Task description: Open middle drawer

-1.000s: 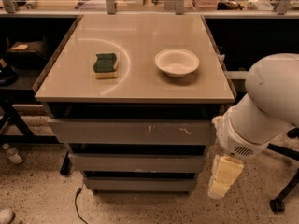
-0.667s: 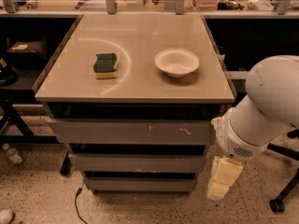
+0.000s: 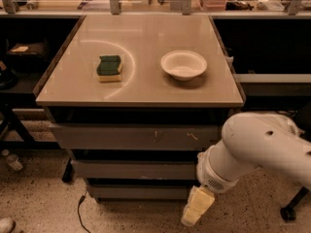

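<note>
The middle drawer [image 3: 133,170] is the medium-height grey front in the cabinet under the tan table top [image 3: 141,89]. It sits between the taller scratched front [image 3: 136,137] and the narrow bottom front [image 3: 138,192]. It looks closed, level with the other fronts. My gripper [image 3: 197,208] is a cream-coloured piece at the end of the white arm [image 3: 252,147]. It hangs pointing down near the floor, in front of the cabinet's lower right corner. It is just below the middle drawer's right end and does not touch it.
A green and yellow sponge [image 3: 109,68] and a white bowl [image 3: 183,64] rest on the table top. Dark shelving flanks the cabinet on both sides. A black cable [image 3: 82,212] lies on the speckled floor at the lower left, and a chair caster [image 3: 287,212] stands at the right.
The arm has swung down and to the left, bringing the gripper lower and closer to the cabinet's right front corner. The drawers, sponge and bowl have not moved.
</note>
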